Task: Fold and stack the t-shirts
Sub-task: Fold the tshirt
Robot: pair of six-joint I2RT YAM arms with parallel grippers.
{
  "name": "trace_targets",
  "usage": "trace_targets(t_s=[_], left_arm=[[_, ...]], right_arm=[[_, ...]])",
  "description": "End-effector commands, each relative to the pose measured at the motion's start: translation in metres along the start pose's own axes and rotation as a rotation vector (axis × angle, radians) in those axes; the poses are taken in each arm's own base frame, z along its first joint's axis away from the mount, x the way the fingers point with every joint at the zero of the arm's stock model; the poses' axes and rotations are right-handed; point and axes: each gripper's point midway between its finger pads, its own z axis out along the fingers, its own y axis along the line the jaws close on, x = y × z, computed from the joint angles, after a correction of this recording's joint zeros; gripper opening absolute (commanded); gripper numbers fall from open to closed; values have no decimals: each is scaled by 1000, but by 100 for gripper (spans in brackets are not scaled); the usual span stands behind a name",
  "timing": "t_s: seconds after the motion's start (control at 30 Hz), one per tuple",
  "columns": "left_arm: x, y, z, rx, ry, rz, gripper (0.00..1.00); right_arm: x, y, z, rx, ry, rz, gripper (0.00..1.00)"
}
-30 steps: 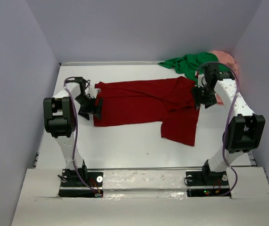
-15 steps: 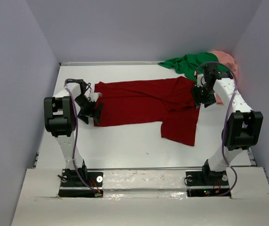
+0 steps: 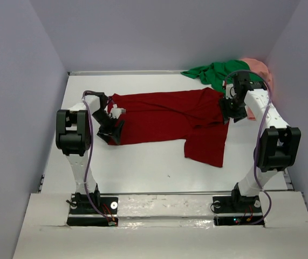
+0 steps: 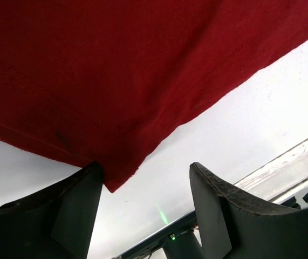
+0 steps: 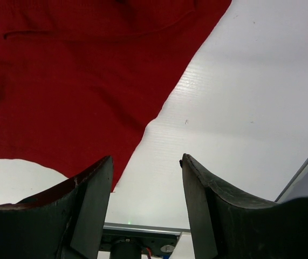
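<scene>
I'm seeing the left jaws released astride the near hem corner of the dark red t-shirt [image 3: 164, 116], spread on the bench [image 3: 143, 167]; right jaws released over its edge. I'm planning deep, level pinches. Green t-shirt [image 3: 216, 73] and pink t-shirt [image 3: 259, 67] are lying heaped beyond.

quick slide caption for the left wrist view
Open left gripper at a corner of the dark red t-shirt lying on the white table
</scene>
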Motion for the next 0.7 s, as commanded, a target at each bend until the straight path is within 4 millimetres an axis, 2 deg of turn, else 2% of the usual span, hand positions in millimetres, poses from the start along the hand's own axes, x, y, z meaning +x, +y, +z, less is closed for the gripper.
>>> trace_targets(t_s=[0.0, 0.2, 0.23, 0.3, 0.33, 0.4, 0.43, 0.5, 0.67], left_arm=[[21, -4, -2, 28, 71, 36, 73], [30, -2, 1, 2, 83, 21, 47], [32, -1, 2, -5, 85, 20, 37], [34, 1, 3, -16, 89, 13, 29], [35, 1, 3, -19, 89, 12, 20], [37, 2, 4, -26, 94, 7, 13], [37, 3, 5, -29, 95, 7, 6], [37, 3, 6, -31, 96, 4, 1], [36, 6, 8, -39, 94, 1, 0]], right_arm=[[-19, -5, -15, 9, -64, -12, 59], [-23, -6, -26, 14, -83, -19, 59], [-24, -6, -28, 15, -85, -20, 59], [-26, -6, -32, 20, -98, -20, 59], [-26, -6, -34, 20, -99, -22, 59], [-25, -8, -35, 17, -98, -15, 59], [-22, -7, -34, 9, -86, -13, 59], [-11, -2, -28, -15, -48, -14, 58], [24, -5, -8, 1, 83, -44, 57]])
